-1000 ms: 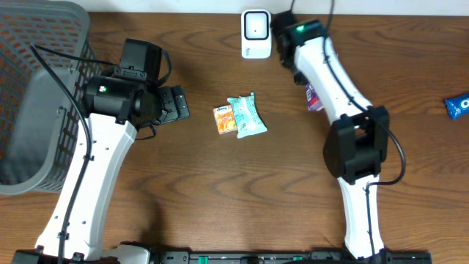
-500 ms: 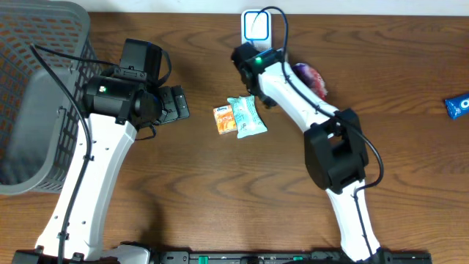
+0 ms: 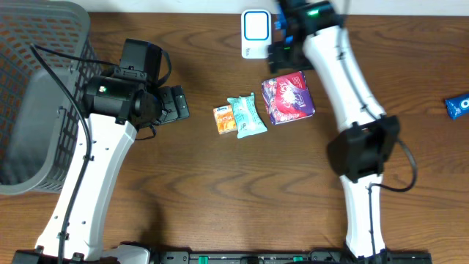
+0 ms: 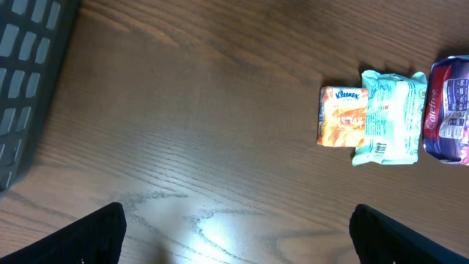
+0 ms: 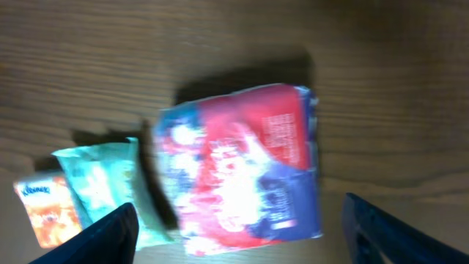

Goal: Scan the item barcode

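Observation:
A red-and-blue packet (image 3: 288, 97) lies flat on the table right of a teal packet (image 3: 245, 116) and an orange Kleenex packet (image 3: 223, 119). The white scanner (image 3: 256, 33) stands at the back edge. My right gripper (image 3: 281, 44) hovers beside the scanner, behind the red-and-blue packet. In the right wrist view this packet (image 5: 242, 169) is blurred and lies loose below my open right gripper (image 5: 245, 242). My left gripper (image 3: 174, 104) stands open left of the items, with only bare wood under it in its wrist view (image 4: 238, 246), where the Kleenex packet (image 4: 341, 117) lies far ahead.
A grey mesh basket (image 3: 37, 95) fills the left side of the table. A blue wrapped item (image 3: 458, 105) lies at the far right edge. The teal packet (image 4: 388, 117) touches the Kleenex packet.
My right gripper carried the red-and-blue packet past the scanner, opened, and the packet now lies on the table beside the teal packet. The left arm has not moved.

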`<state>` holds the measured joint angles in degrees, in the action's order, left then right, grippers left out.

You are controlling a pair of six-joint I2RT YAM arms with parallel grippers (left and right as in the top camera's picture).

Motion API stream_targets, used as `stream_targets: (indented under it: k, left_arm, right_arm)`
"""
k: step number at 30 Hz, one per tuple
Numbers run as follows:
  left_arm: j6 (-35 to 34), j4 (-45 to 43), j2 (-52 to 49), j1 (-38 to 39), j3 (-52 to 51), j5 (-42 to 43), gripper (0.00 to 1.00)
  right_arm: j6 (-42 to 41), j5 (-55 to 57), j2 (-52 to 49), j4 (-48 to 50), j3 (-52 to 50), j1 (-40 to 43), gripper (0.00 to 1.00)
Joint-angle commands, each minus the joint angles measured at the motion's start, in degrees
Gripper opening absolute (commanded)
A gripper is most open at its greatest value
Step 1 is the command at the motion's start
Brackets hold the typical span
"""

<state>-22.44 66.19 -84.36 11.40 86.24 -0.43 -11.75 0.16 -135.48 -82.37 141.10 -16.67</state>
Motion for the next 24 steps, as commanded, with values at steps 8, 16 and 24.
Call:
stream_targets:
  k: [8,16,24]
  left_arm:
    - [0.35,0.22,0.13,-0.24,0.44,-1.16,0.98]
    - [0.33,0.22,0.13,-0.24,0.44,-1.18,0.98]
    - [0.35,0.22,0.13,-0.24,0.44,-1.16,0.98]
  right_arm:
    - [15.10,-32.44,0.20,10.99,-20.37,15.54,0.77]
    - [15.67,-43.65,0.20,25.29,-37.57,17.97,0.67]
    - [11.74,-41.11,0.22,27.45,-41.07,17.38,0.01]
